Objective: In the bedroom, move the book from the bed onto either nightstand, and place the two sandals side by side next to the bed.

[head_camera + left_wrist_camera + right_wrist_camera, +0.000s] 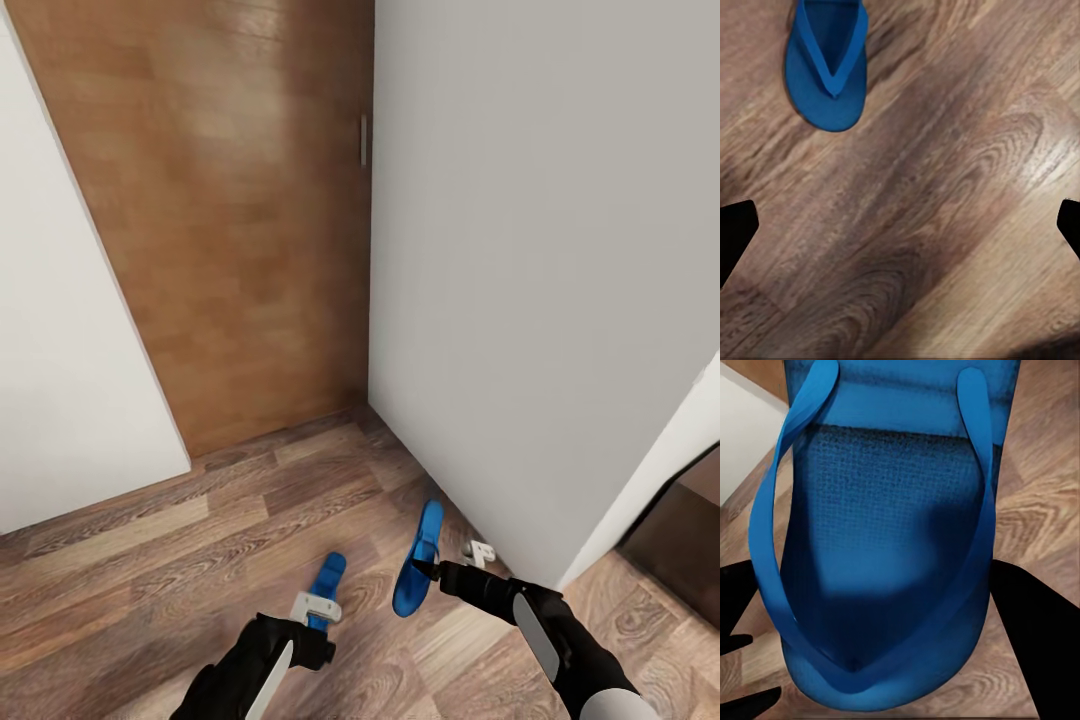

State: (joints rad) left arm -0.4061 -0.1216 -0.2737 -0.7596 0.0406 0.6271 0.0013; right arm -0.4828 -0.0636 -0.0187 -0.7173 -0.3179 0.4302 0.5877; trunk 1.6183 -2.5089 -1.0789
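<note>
Two bright blue sandals are on the wood floor near a wall corner. My right gripper (pixel 428 571) is shut on the toe end of one sandal (pixel 418 555), which tilts up toward the wall. That sandal (pixel 885 547) sits close between the black fingers (pixel 1027 637) in the right wrist view. The other sandal (pixel 327 580) lies flat on the floor, just beyond my left gripper (pixel 316 610). In the left wrist view this sandal (pixel 825 67) lies ahead of the left gripper (pixel 900 225), which is open with bare planks between its fingers. The book, bed and nightstand are out of view.
A brown wooden door (pixel 230 220) stands ahead, between a white wall (pixel 60 380) on the left and a white wall (pixel 540 250) on the right. The small white bracket (pixel 482 550) of my right gripper shows in front of the right wall's foot. A dark gap (pixel 680 540) opens at far right.
</note>
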